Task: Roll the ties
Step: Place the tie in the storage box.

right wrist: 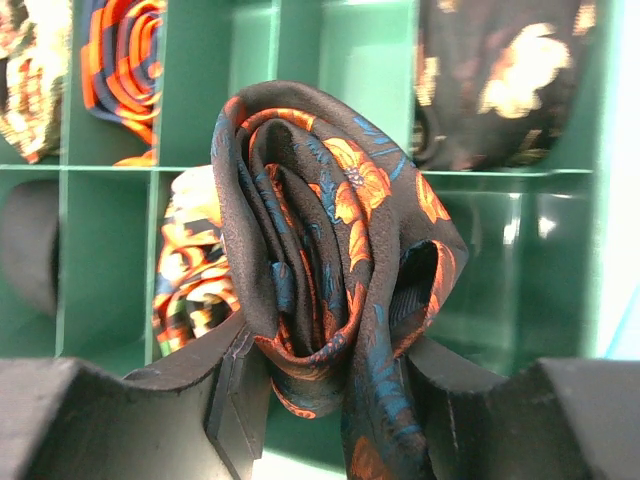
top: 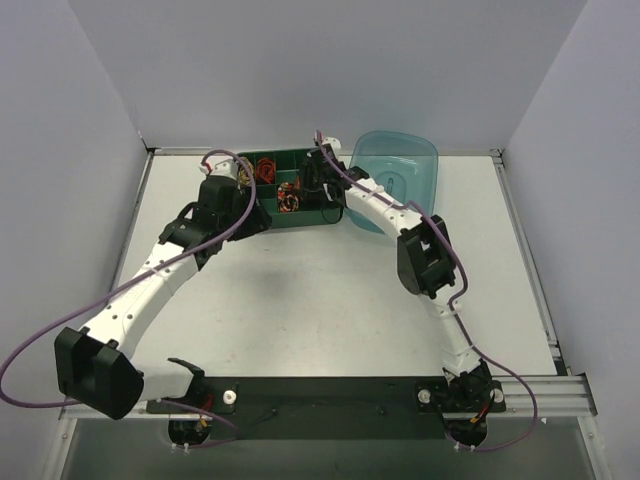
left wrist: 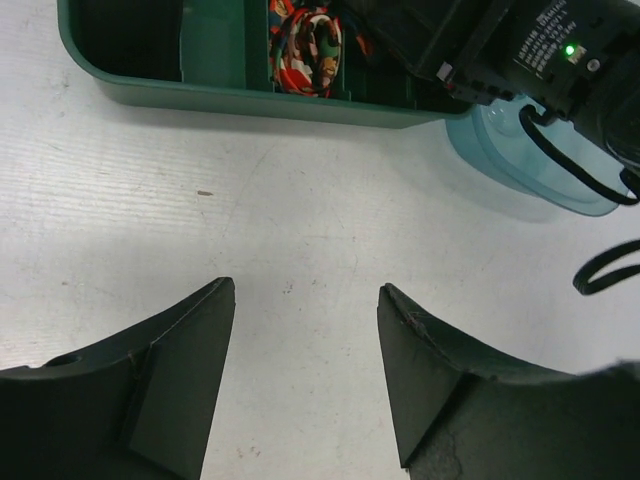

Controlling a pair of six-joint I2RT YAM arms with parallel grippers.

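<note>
Coil ready to place
Your right gripper [right wrist: 330, 375] clamps the rolled black, orange-flowered fabric tie [right wrist: 330, 250] over the green divided plastic tray [right wrist: 370, 70] at the far edge, so the coil keeps tight. Your left gripper [left wrist: 305, 340] has its fingers apart.

A white table [top: 320, 300] fills the overhead view, enclosed by plain pale grey walls [top: 320, 70] at the back and on both sides. Near the far edge sits a dark green tray [top: 290, 226], split into a grid of small compartments by upright partitions. Just beside the tray's right end lies a translucent blue plastic container [top: 405, 170] with rounded corners. A silver metal rail [top: 545, 392] runs along the near edge. Up close, the tabletop looks lightly textured, with one small dark speck [left wrist: 204, 193].
</note>
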